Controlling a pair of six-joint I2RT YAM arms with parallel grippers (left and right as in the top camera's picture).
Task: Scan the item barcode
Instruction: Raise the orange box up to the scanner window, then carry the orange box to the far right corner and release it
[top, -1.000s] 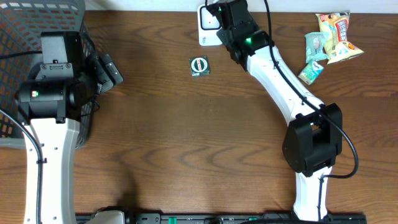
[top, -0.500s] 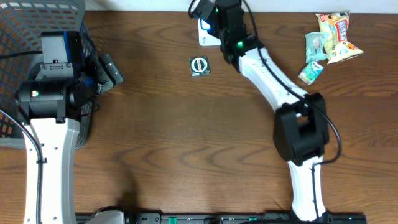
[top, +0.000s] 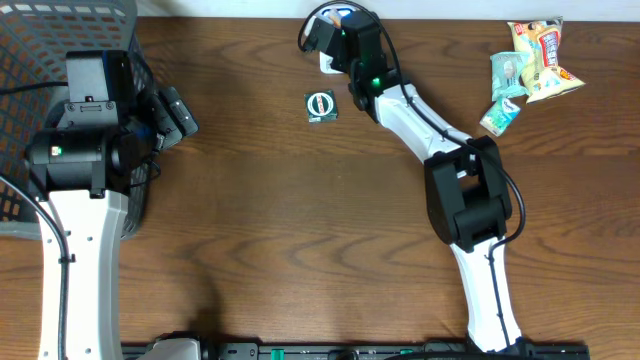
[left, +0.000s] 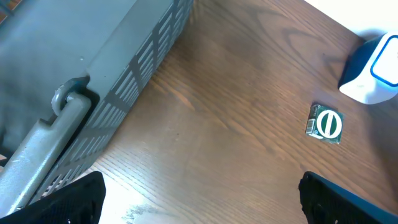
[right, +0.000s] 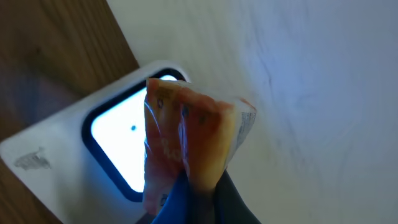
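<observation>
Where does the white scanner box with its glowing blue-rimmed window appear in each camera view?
Overhead: white scanner box top centre, partly under the right gripper.
Left wrist: scanner, upper right edge.
Right wrist: scanner lower left, behind the crinkly orange packet.
Shared landmark: the brown wooden table.

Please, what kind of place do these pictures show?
Probably a mock shop checkout on a wooden table: the right claw holds a packet at a lit scanner, a grey basket stands at one side, and more snacks lie in a corner.
</observation>
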